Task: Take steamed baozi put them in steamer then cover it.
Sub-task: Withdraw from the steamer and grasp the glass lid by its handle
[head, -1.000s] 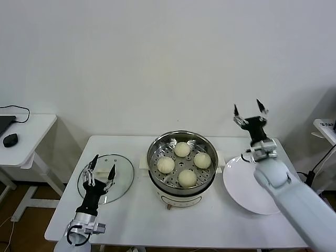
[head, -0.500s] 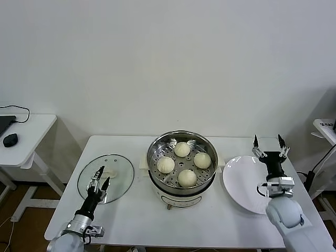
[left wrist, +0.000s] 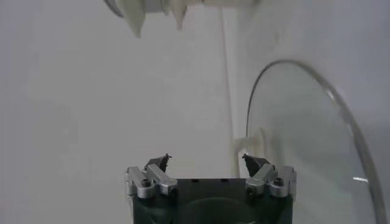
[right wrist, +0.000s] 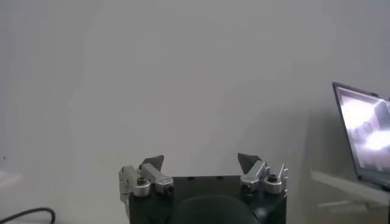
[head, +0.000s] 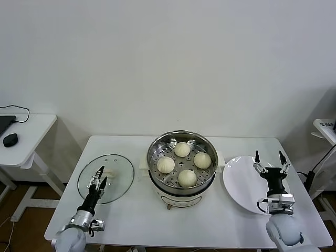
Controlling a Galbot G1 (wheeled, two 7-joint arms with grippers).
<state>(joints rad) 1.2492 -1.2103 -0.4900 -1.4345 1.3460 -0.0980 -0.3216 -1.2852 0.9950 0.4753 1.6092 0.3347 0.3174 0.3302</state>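
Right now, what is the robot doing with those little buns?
All four steamed baozi already sit inside the steamer, which has no lid yet. The cover lies flat on the table to the robot's left. The left gripper is open over its near edge, touching nothing. The right gripper is open above the empty white plate.

Table [head: 131, 220]: steamer [head: 181, 185]; cover [head: 118, 170]; plate [head: 241, 184]

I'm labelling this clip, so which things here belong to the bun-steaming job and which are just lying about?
Job:
- four baozi, already in the steamer
- glass cover, flat on the table left of the steamer
- left gripper, open over the cover
- right gripper, open over the plate

Lying about:
- white plate
- mouse on the side desk
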